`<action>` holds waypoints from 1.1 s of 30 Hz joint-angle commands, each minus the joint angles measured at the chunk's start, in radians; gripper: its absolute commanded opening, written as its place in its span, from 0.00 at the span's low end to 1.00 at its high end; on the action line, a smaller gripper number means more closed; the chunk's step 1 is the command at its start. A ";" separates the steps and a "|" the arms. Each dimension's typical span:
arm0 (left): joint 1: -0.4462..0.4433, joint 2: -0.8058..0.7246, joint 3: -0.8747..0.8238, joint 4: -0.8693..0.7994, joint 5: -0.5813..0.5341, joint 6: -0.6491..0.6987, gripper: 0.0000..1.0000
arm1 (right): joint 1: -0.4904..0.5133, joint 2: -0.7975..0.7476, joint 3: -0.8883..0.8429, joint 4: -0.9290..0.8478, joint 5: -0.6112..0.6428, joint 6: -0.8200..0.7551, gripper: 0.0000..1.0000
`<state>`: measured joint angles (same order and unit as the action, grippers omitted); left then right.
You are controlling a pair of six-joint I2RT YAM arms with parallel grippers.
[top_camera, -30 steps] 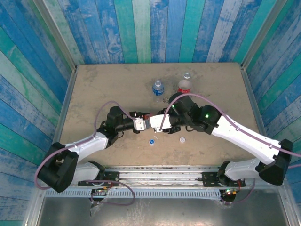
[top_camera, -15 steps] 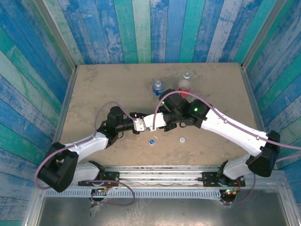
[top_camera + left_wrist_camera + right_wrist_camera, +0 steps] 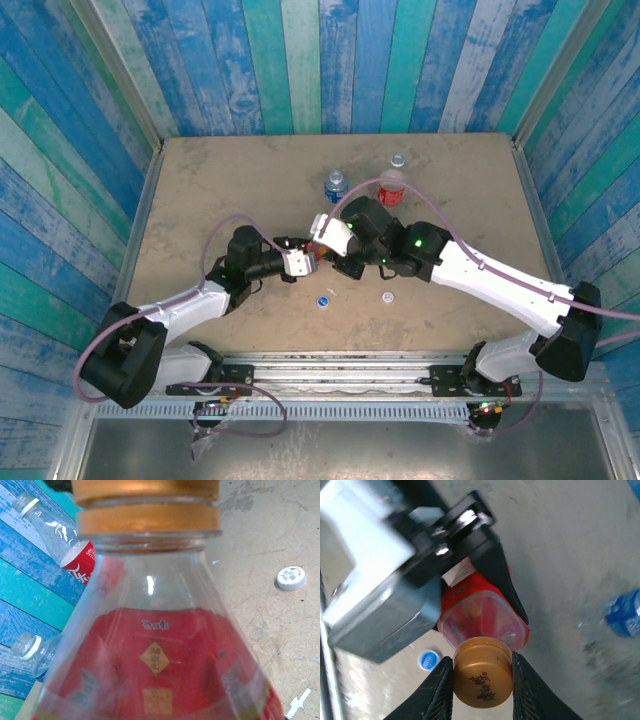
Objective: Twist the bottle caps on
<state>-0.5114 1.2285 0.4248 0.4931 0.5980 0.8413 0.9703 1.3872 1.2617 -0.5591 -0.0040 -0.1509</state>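
Status: clamping red bottle [image 3: 313,252] in left tool [image 3: 303,262] at counter [image 3: 220,190] centre; pinching orange-brown cap [image 3: 482,680] on its neck in right tool [image 3: 325,235]. Lying toward 6 o'clock: blue cap [image 3: 323,299], white cap [image 3: 387,296]. Sitting at 12 o'clock: blue-label bottle [image 3: 336,186], red-label bottle [image 3: 392,184].

A scuffed tan table [image 3: 220,180] lay beneath the jaws and spread out on every side of them. Plank walls [image 3: 300,60] painted blue, teal and white stood well beyond the jaws. A metal rail [image 3: 330,362] ran along the table's near edge, well apart from them.
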 commanded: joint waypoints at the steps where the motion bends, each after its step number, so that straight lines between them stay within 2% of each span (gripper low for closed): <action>1: -0.006 -0.018 -0.002 0.068 0.008 -0.002 0.46 | -0.017 -0.003 -0.057 0.063 -0.017 0.681 0.09; 3: -0.006 -0.018 0.001 0.062 0.007 -0.001 0.46 | -0.018 0.002 -0.048 0.067 -0.102 0.753 0.11; 5: -0.006 -0.018 0.003 0.051 0.009 0.004 0.46 | -0.018 0.004 -0.031 0.044 -0.122 0.717 0.19; 8: -0.006 -0.023 0.000 0.046 0.008 0.015 0.46 | -0.017 -0.020 -0.030 -0.003 -0.102 0.458 0.38; 10: -0.006 -0.021 0.004 0.030 0.013 0.023 0.47 | -0.017 -0.058 -0.027 -0.021 -0.094 0.217 0.54; 11: -0.006 -0.019 0.005 0.026 0.014 0.025 0.47 | -0.018 -0.073 -0.024 -0.032 -0.088 0.110 0.60; 13: -0.006 -0.015 0.012 0.004 0.021 0.036 0.47 | -0.018 -0.097 0.006 -0.081 -0.051 -0.054 0.61; 17: -0.006 -0.018 0.013 -0.008 0.040 0.039 0.47 | -0.006 -0.108 0.054 -0.196 -0.139 -0.419 0.64; 20: -0.004 -0.017 0.015 -0.011 0.047 0.038 0.47 | 0.028 -0.099 0.075 -0.241 -0.083 -0.669 0.65; 22: -0.006 -0.013 0.016 -0.018 0.044 0.047 0.47 | 0.045 -0.086 0.097 -0.265 -0.052 -0.779 0.65; 27: -0.006 -0.010 0.019 -0.024 0.055 0.047 0.47 | 0.058 -0.028 0.127 -0.284 0.033 -0.922 0.60; 33: -0.006 -0.017 0.019 -0.030 0.063 0.048 0.47 | 0.063 0.060 0.183 -0.295 0.062 -0.901 0.52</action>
<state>-0.5125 1.2274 0.4198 0.4770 0.6323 0.8799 1.0271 1.4250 1.4139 -0.8238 0.0227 -1.0065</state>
